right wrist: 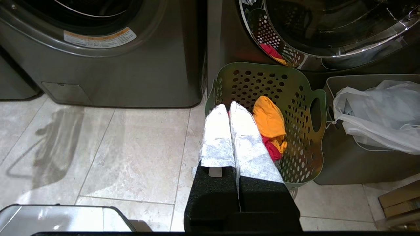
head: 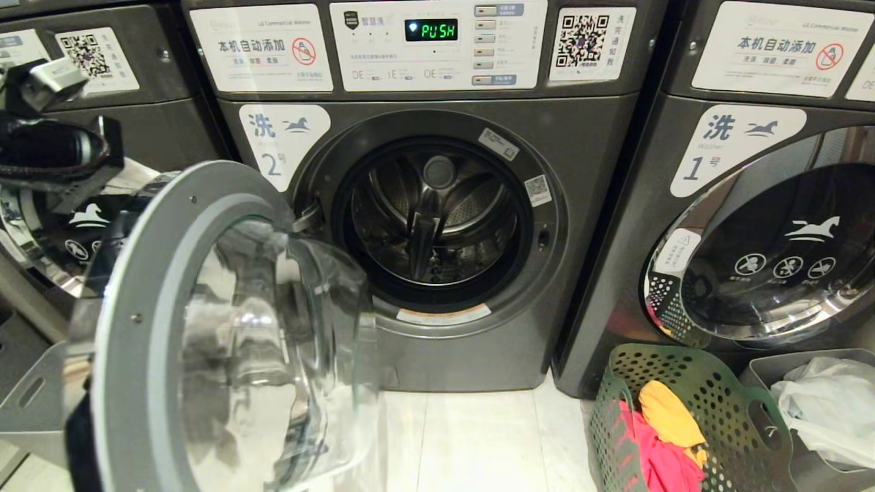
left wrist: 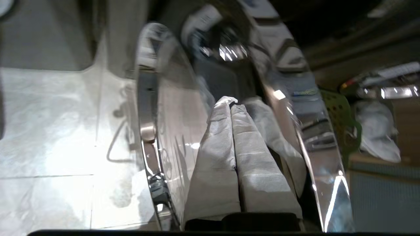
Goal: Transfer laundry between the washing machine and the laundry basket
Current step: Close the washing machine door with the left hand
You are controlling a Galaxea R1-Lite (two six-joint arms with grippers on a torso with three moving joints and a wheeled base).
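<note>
Meanwhile, laundry (right wrist: 269,122) lies in the laundry basket (right wrist: 300,98), right of the washing machine (head: 437,205); the empty, pinched-shut right gripper (right wrist: 228,108) hangs nearest, left gripper (left wrist: 231,104) likewise closed beside the door (head: 205,328).

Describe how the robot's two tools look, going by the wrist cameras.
Both look alike. The left tool has two long tapering fingers wrapped in pale grey-white fabric tape. The right tool has the same wrapped fingers, rising from blocky black bases. No cables or markings show.

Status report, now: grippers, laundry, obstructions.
Left gripper shut, empty, at open door of washing machine. Right gripper shut, empty, above laundry basket. Laundry in basket; drum empty. Nothing blocking the opening.
</note>
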